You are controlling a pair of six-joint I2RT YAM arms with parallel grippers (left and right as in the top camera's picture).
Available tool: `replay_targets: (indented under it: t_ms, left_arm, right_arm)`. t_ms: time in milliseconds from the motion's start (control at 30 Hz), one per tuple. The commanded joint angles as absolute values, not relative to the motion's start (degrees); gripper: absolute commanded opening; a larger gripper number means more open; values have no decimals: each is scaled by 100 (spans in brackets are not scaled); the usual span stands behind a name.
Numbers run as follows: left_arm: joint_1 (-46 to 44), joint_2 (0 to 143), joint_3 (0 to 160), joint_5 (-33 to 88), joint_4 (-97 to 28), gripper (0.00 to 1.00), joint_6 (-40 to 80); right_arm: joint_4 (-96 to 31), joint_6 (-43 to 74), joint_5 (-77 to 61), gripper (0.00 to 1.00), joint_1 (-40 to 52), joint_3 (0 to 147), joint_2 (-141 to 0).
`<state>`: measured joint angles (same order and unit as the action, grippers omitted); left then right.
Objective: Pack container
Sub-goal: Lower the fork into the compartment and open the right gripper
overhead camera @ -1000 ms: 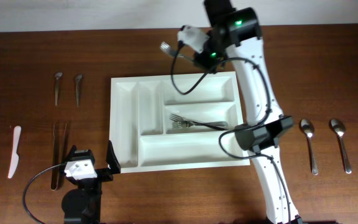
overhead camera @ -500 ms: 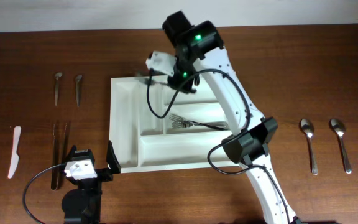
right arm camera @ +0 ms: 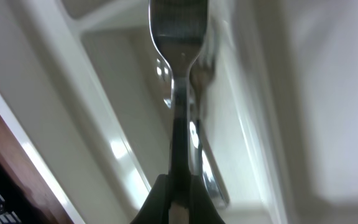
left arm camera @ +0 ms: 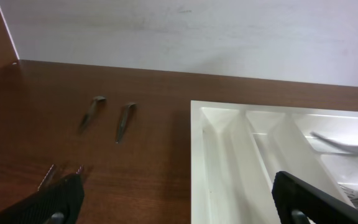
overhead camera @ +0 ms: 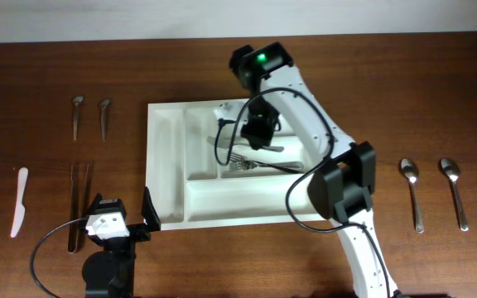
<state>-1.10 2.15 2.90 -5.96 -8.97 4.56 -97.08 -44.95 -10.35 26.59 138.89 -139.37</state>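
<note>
container [overhead camera: 164,157] sits under right end effector [right arm camera: 179,202] pinching a fork [right arm camera: 180,93], left end effector [left arm camera: 176,193] spread.

Your right arm [overhead camera: 306,109] is made of white rounded links with black joint housings, and the top housing carries a small green light [overhead camera: 261,58]. Thin black cables [overhead camera: 219,136] loop beside the links. Your left arm [overhead camera: 106,248] is black, with a white block [overhead camera: 106,222] that has small dark marks on its top, and one black cable [overhead camera: 48,238]. The left pincer [left arm camera: 176,193] has matte black fingers [left arm camera: 312,196] with straight edges.
</note>
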Motion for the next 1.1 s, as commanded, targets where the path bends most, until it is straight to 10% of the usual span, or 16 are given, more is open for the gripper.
replay_targets:
  t_ms: [0,1067]
  left_arm:
    - [-132,204,261,-534,-882,99,469]
    - [-132,204,261,-534,-882,99,469]
  right_arm:
    - [-9736,-4497,-1002,4,2362,13758,-13653]
    - [-9736,-5186,-1347,21,2023,12781,-13640]
